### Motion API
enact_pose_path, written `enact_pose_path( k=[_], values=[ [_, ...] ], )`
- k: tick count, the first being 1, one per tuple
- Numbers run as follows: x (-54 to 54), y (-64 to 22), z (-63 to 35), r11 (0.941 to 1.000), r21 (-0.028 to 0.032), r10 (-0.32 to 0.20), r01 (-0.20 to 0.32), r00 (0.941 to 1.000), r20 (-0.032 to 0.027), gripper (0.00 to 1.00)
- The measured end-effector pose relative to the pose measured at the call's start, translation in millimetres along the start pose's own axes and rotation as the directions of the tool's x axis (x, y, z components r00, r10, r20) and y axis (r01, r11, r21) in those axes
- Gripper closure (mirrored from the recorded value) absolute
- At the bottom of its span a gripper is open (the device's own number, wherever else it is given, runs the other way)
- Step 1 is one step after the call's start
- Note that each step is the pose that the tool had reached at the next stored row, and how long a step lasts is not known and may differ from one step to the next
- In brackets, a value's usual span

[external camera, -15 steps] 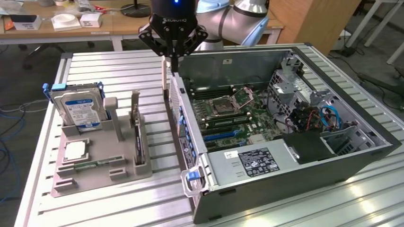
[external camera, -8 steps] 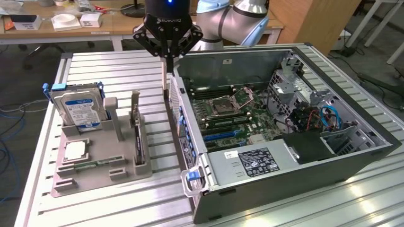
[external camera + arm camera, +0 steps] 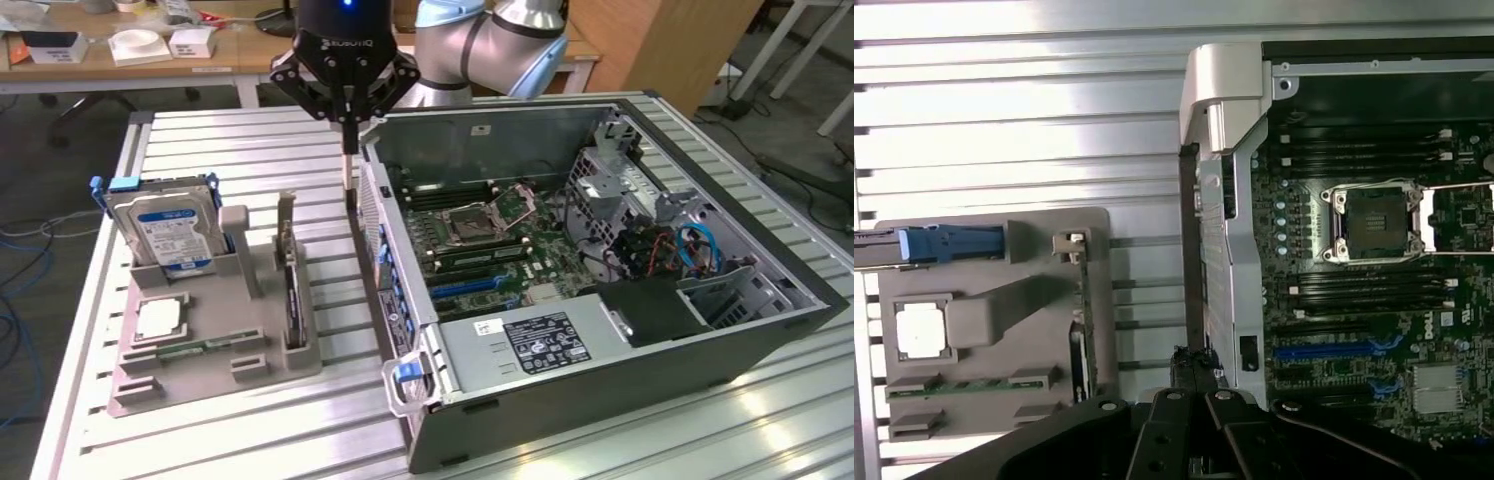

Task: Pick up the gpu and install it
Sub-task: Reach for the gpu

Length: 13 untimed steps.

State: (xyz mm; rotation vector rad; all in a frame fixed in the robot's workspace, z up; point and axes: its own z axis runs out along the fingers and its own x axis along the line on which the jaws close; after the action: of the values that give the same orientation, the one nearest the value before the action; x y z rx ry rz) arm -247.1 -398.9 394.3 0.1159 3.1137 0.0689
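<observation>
The gripper (image 3: 352, 185) is seen with its long jaws pressed together and nothing held between them, poised above a bare strip of the slatted table (image 3: 227, 140). Just beside the jaws, on one side, the wall of the open computer case (image 3: 467, 130) is found. Near them on the other side, the gpu (image 3: 292, 290) is kept on edge in its slot in the grey holder (image 3: 254, 360), untouched. Farther off, beyond the card, the hard drive (image 3: 163, 230) is propped in the same holder. The pick-up is judged not yet begun, and the whole installation is left to do. The jaws' height above the table is only roughly given by the exterior view. From the wrist view the sideways gap between jaws and card is read, and the blue expansion slots (image 3: 1334, 352) are laid out in plan.
</observation>
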Motion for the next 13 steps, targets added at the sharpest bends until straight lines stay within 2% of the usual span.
enact_pose_path(
  k=[13],
  values=[
    [15.2, -1.1, -0.4, 1.0, 0.0, 0.0, 0.0, 1.0, 0.0, 0.9]
  ],
)
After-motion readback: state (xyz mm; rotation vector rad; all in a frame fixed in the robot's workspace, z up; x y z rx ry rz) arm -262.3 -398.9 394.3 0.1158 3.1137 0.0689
